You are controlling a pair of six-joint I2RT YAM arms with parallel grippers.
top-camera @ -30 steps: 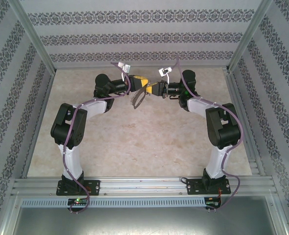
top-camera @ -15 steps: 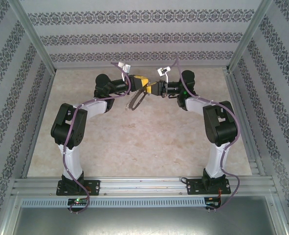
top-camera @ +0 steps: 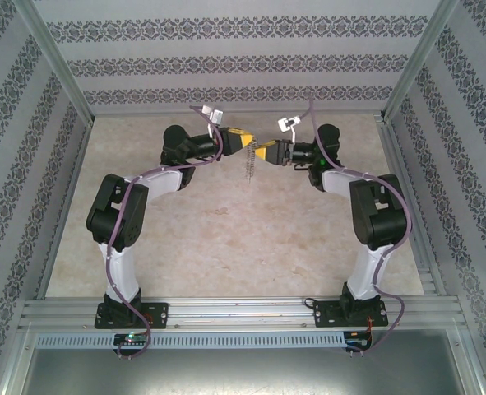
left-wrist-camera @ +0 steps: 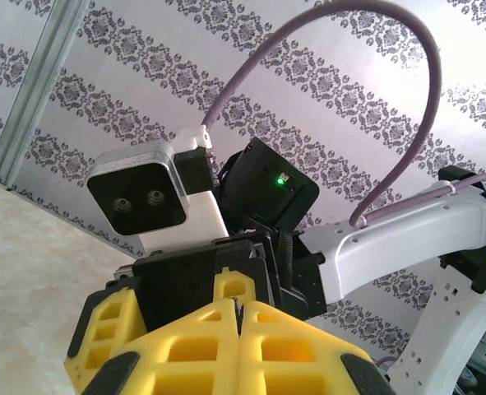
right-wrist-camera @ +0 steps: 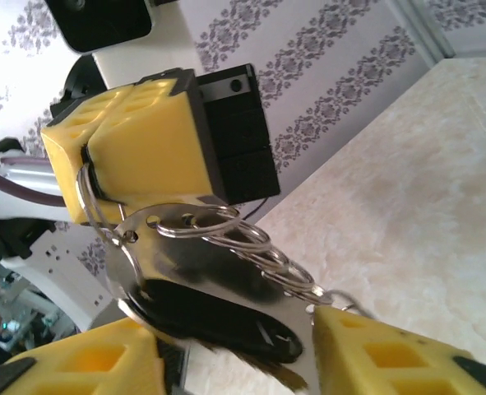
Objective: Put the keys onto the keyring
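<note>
My left gripper (top-camera: pixel 243 141) is raised above the far middle of the table, shut on the top edge of the keyring (right-wrist-camera: pixel 195 262), a flat grey metal loop. Its chain of silver rings (right-wrist-camera: pixel 259 247) runs off to the right. In the top view the keyring (top-camera: pixel 247 167) dangles below the left fingers. A black key head (right-wrist-camera: pixel 218 317) lies against the loop's lower part. My right gripper (right-wrist-camera: pixel 234 362) faces the left one, open, with its yellow fingers (right-wrist-camera: pixel 391 354) either side of the key and loop. In the left wrist view my left gripper (left-wrist-camera: pixel 241 317) pinches a thin metal sliver.
The beige marble-patterned tabletop (top-camera: pixel 243 239) lies under both arms. Patterned walls (top-camera: pixel 243 62) stand at the back and sides, and metal frame posts (top-camera: pixel 57 70) at the corners. The right arm's wrist camera (left-wrist-camera: pixel 140 197) hangs close in front of the left gripper.
My right gripper has opened and drawn back to the right. The keyring, earlier stretched slantwise between the two grippers, now hangs straight down from the left one.
</note>
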